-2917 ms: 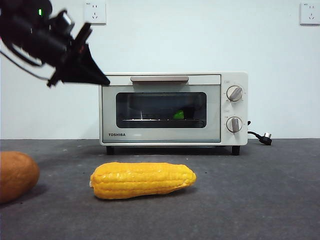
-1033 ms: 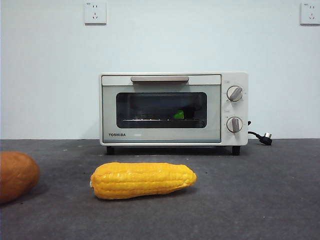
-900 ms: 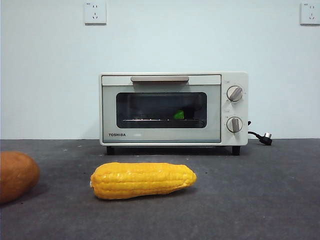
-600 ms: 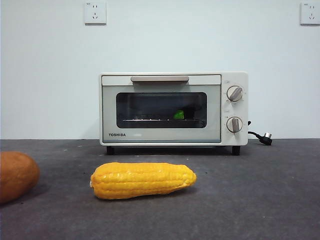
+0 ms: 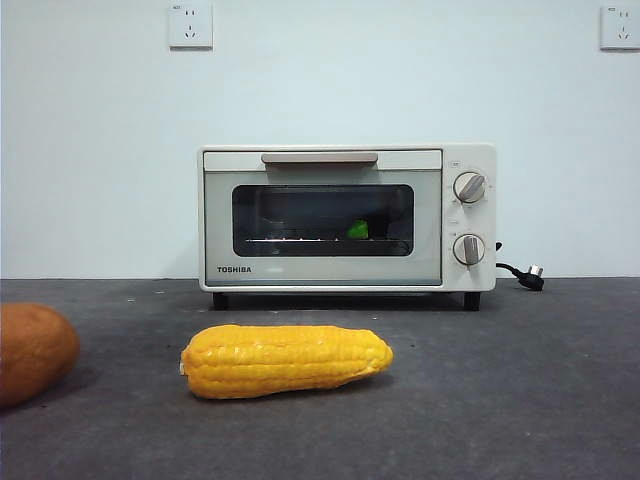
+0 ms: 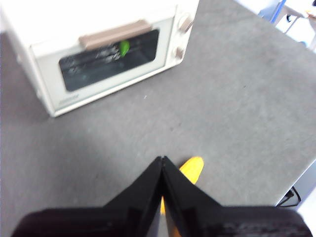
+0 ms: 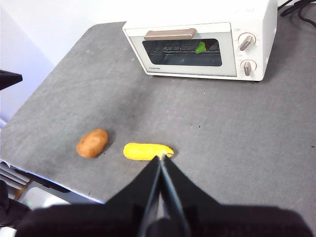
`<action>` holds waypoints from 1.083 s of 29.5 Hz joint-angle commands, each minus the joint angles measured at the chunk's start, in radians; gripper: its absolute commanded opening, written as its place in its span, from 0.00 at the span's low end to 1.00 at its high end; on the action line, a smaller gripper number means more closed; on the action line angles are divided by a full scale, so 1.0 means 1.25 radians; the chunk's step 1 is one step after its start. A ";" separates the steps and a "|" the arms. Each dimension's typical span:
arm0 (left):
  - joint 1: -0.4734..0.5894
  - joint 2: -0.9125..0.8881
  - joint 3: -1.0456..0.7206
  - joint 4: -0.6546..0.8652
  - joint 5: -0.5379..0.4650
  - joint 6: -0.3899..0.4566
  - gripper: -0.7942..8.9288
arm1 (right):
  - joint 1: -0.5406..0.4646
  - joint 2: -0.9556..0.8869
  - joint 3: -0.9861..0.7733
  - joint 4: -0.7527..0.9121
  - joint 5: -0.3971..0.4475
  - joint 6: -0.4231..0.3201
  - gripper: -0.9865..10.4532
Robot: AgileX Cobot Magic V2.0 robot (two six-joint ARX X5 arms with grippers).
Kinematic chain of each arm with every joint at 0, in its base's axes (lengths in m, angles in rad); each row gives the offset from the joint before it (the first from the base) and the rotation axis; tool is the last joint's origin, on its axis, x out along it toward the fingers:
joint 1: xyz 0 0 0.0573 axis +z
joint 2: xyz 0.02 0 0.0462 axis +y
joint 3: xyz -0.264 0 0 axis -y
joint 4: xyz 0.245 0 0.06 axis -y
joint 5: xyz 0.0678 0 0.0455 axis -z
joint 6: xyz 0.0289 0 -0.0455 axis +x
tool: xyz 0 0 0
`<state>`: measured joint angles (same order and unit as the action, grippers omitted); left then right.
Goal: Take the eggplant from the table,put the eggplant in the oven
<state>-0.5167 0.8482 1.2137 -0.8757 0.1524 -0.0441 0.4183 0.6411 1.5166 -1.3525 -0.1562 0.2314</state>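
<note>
Eggplant [image 5: 358, 229] is already lying inside the closed oven [image 5: 345, 217], only its green cap showing through dark glass, body apparently hidden. Left gripper [image 6: 162, 163] and right gripper [image 7: 161, 159] are hanging high above the tabletop [image 7: 247, 133], well apart from it, jaws pressed together, empty.

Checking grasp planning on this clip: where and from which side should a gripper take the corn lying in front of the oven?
Grip the corn across its thick middle, coming down from above. It lies flat and lengthwise on the table, with bare surface along both long sides for the jaws. The tapered end would likely slip. Both the left gripper and the right gripper are shut and raised.
</note>
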 commanded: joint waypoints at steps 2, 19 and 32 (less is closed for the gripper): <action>0.000 -0.010 -0.003 0.064 -0.020 0.055 0.08 | 0.001 -0.001 -0.001 -0.019 0.011 -0.006 0.09; 0.331 -0.248 -0.046 0.148 0.066 0.275 0.08 | 0.001 0.009 -0.001 -0.019 0.030 -0.006 0.09; 0.396 -0.545 -0.448 0.290 0.073 0.244 0.08 | 0.001 0.009 -0.001 -0.019 0.036 -0.006 0.09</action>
<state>-0.0265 0.1814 0.7063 -0.5343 0.2398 0.3027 0.4187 0.6521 1.5166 -1.3525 -0.1123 0.2298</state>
